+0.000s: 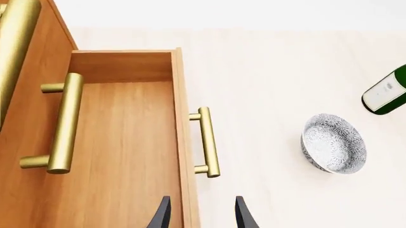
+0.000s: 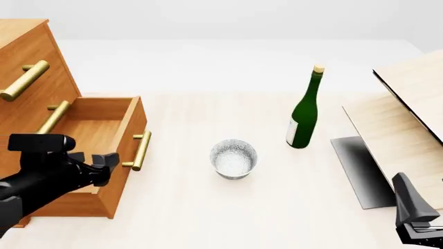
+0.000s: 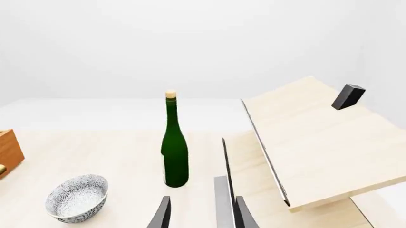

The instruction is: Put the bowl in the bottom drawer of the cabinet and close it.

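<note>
The desk [image 2: 207, 218] is plain white under a plain white backdrop. We take the bowl [image 2: 234, 158] as our landmark: it stands upright and alone on the desk, untouched by either arm. To its left, well apart, stands the cabinet [image 2: 24, 62] with the bottom drawer [image 2: 104, 124] pulled open, plain wood inside and nothing in it that we can see, its short brass handle [image 2: 141, 150] facing the bowl. Behind the bowl and to its right a green bottle [image 2: 304, 111] stands upright, and farther right lie tilted light-wood panels [image 2: 408, 109].

We judge the bowl light, rigid and probably smooth, so it may slip if pinched low on its curved wall. The rim looks the better hold: one finger inside, one outside, coming down from above. It may be fragile, so a gentle descent into the drawer seems wise.

Our left pincer [image 1: 201, 213] hangs above the drawer's front edge, left of the bowl, fingers spread on nothing, the arm stretched forward over the drawer's near side. Our right pincer [image 3: 201, 213] sits low, to the right of the bowl and nearer us, also spread and holding nothing, looking towards the bottle with the bowl off to one side. Neither is yet lined up over the bowl.
</note>
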Controlling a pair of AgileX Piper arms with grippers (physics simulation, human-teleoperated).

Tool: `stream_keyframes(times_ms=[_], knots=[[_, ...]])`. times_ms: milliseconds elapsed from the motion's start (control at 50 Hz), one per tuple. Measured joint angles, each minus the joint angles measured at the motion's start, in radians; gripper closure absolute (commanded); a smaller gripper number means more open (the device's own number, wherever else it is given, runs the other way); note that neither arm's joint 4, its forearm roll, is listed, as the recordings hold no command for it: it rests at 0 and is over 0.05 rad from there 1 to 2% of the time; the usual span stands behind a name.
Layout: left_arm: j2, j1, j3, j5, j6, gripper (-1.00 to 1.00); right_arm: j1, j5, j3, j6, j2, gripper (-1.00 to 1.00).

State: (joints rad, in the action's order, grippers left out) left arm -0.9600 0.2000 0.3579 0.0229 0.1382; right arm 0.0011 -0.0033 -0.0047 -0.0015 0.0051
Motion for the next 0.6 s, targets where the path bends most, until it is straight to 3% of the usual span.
stream_keyframes(times_ms=[600], knots=[[-0.113,0.007,-0.039,-0.108,0.059,-1.00,0.000,0.000,0.000,0.000,0.000,-1.00]])
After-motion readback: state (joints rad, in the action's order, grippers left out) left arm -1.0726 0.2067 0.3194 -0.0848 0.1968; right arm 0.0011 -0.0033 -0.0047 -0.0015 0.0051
